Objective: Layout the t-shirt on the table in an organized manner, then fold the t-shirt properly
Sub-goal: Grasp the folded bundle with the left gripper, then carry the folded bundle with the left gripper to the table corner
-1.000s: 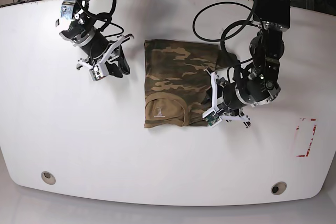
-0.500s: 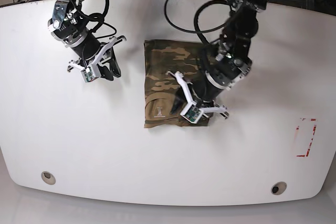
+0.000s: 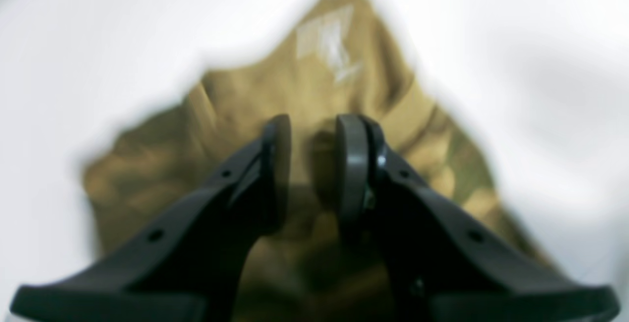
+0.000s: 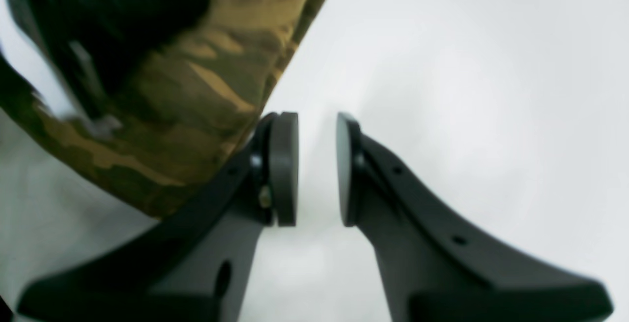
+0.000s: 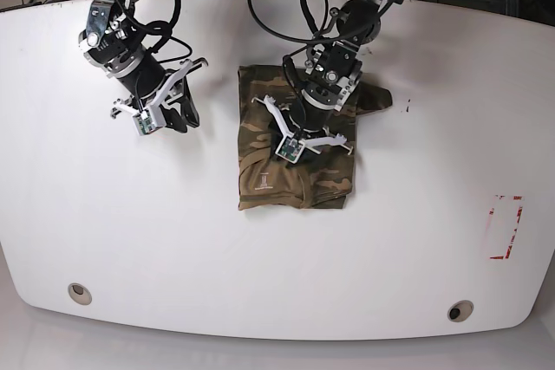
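The camouflage t-shirt (image 5: 325, 181) lies folded into a rough rectangle at the middle of the white table (image 5: 260, 266), collar and label toward the front, one sleeve sticking out at the back right. My left gripper (image 5: 292, 139) hovers over the shirt's middle. In the left wrist view its pads (image 3: 350, 164) stand narrowly apart above the blurred shirt (image 3: 319, 76), and I see nothing clamped between them. My right gripper (image 5: 178, 110) is over bare table left of the shirt. Its jaws are narrowly apart and empty (image 4: 317, 169), with the shirt's edge (image 4: 186, 96) to one side.
Two grommet holes (image 5: 80, 293) (image 5: 460, 310) sit near the front edge. A red-and-white tape mark (image 5: 506, 227) is at the right. A small dark speck (image 5: 408, 105) lies right of the sleeve. Cables hang behind the table's back edge.
My left gripper has swept from the shirt's front right edge inward and back, over the shirt's middle. My right gripper has drawn slightly left, away from the shirt.
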Robot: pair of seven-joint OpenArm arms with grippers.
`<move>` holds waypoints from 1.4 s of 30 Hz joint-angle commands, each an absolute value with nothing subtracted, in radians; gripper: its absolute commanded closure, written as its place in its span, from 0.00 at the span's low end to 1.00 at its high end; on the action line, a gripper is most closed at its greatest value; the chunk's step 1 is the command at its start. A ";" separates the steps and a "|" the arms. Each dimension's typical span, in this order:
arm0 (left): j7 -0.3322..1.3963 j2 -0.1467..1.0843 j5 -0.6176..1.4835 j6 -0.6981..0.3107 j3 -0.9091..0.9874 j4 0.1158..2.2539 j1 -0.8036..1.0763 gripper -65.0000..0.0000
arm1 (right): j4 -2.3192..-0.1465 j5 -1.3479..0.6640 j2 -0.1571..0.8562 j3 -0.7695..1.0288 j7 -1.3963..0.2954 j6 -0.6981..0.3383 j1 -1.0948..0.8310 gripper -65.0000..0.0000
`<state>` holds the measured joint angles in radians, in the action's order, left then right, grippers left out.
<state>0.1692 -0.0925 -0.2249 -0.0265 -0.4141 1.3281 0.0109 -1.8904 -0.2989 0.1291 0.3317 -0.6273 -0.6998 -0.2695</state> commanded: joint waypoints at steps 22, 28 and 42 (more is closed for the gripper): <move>0.125 0.315 -0.223 -0.309 -0.292 1.201 0.093 0.78 | -1.910 -0.318 0.137 0.435 -0.599 -0.698 -0.263 0.81; 0.125 0.403 -0.223 -0.409 -0.188 1.219 0.140 0.78 | -1.910 -0.318 0.137 0.435 -0.599 -0.698 -0.263 0.81; 0.127 0.545 -0.223 -0.598 0.077 1.224 0.203 0.78 | -1.911 -0.320 0.136 0.432 -0.599 -0.698 -0.263 0.81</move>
<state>-0.0658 0.5144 -0.1017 -0.5732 0.0616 1.2594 0.1627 -1.8896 -0.2996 0.1272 0.4294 -0.6292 -0.6968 -0.2699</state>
